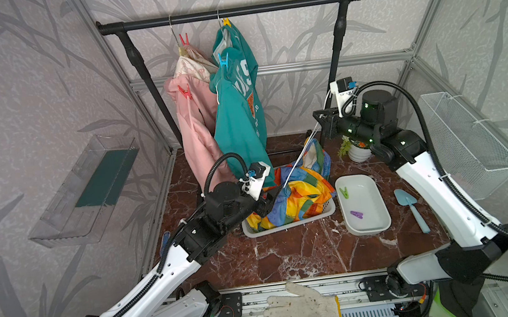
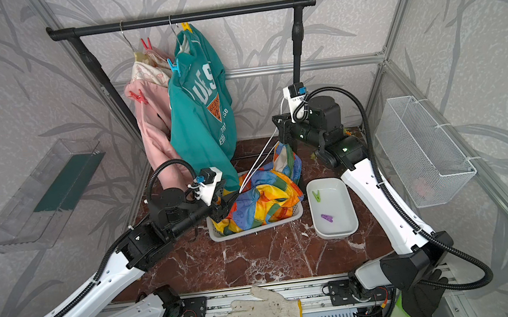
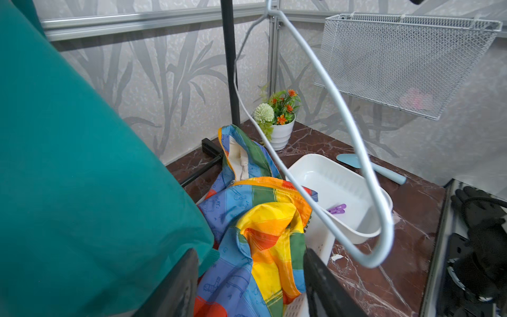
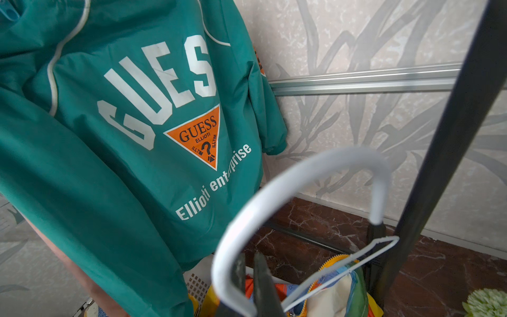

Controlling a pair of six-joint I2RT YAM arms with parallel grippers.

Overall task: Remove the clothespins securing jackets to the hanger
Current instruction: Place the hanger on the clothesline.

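Marble tabletop (image 1: 289,253): R fingers (image 4: 264,291) pinch white hanger (image 4: 380,189), L fingers (image 3: 326,285) spread over rainbow jacket (image 3: 263,219).

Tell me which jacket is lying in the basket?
The rainbow-striped jacket. It lies in the white basket; the pink jacket and teal jacket hang from the rail.

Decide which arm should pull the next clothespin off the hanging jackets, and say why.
Likely left. The left gripper is open and empty beside the teal jacket, below the blue pin. The right gripper is shut on the white hanger, so occupied.
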